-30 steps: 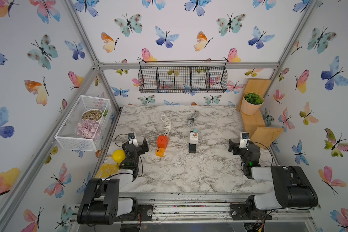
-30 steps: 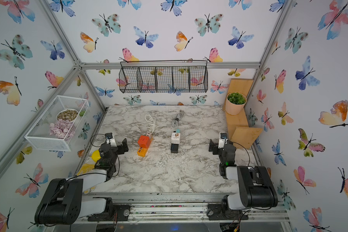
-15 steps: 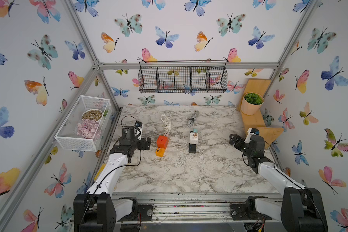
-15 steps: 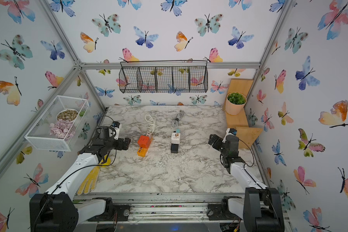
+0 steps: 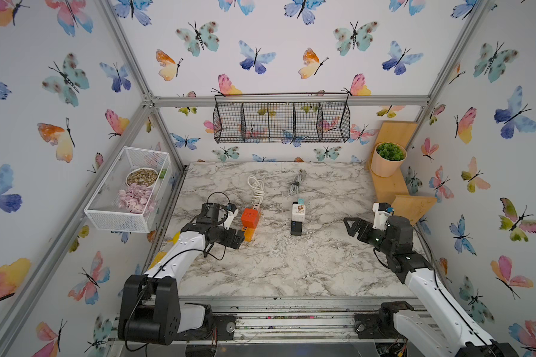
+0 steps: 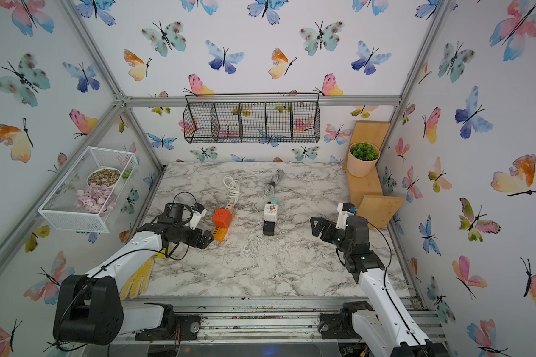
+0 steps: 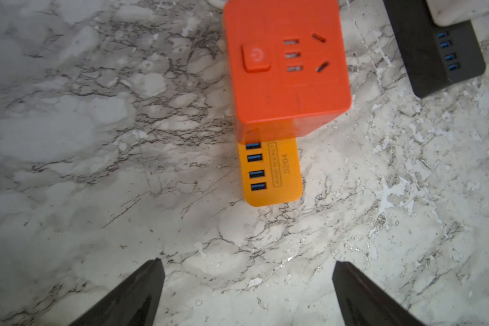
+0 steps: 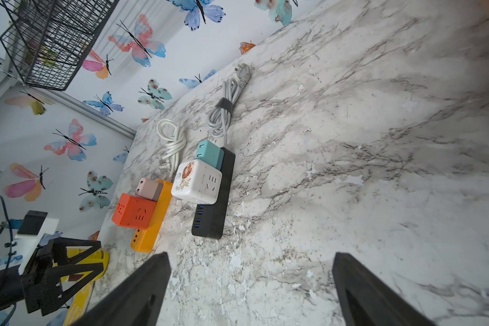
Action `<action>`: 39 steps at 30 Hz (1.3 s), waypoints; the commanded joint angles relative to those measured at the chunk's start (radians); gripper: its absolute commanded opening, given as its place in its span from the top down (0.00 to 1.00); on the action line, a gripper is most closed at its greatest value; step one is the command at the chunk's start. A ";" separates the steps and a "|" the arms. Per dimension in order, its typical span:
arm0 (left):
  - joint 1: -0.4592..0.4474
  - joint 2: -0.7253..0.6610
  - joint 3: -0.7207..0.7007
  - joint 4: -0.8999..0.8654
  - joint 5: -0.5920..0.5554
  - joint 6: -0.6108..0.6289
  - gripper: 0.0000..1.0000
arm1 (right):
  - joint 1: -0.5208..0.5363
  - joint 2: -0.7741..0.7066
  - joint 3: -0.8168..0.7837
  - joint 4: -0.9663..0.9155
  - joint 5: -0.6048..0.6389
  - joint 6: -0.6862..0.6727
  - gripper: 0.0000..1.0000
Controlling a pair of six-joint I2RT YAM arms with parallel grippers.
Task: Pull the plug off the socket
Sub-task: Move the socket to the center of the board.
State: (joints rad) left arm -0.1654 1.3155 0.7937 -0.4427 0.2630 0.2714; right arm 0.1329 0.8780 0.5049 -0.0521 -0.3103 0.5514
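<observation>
An orange socket strip lies left of centre on the marble table, with a red-orange cube plug and a beige adapter seated in it. Beside it, a black socket strip carries a white cube plug and a teal adapter. My left gripper hovers open at the orange strip's near end, which the left wrist view shows ahead of the fingers. My right gripper is open and empty, well to the right of the black strip.
A coiled white cable and a grey cable lie behind the strips. A white wire basket hangs on the left wall, a black wire basket on the back wall. Plant pot and wooden shelves stand at right. A yellow glove lies front left.
Both arms have unfolded from their low rest pose and reached forward. The left gripper came up to the orange strip's near end; the right gripper rose and turned toward the centre. Both stayed open.
</observation>
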 commanded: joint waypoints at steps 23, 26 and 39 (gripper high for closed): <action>-0.190 0.050 -0.135 0.341 -0.218 -0.047 0.07 | 0.002 -0.038 -0.006 -0.061 0.008 -0.070 0.02; -0.157 0.084 -0.123 0.330 -0.194 -0.041 0.07 | 0.002 -0.036 -0.001 -0.059 0.001 -0.069 0.02; -0.132 0.243 -0.021 0.341 -0.154 -0.053 0.11 | 0.002 -0.040 0.020 -0.071 0.007 -0.073 0.02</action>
State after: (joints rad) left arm -0.2981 1.5196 0.7418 -0.1120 0.1013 0.2329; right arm 0.1329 0.8494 0.4969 -0.0952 -0.3107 0.4923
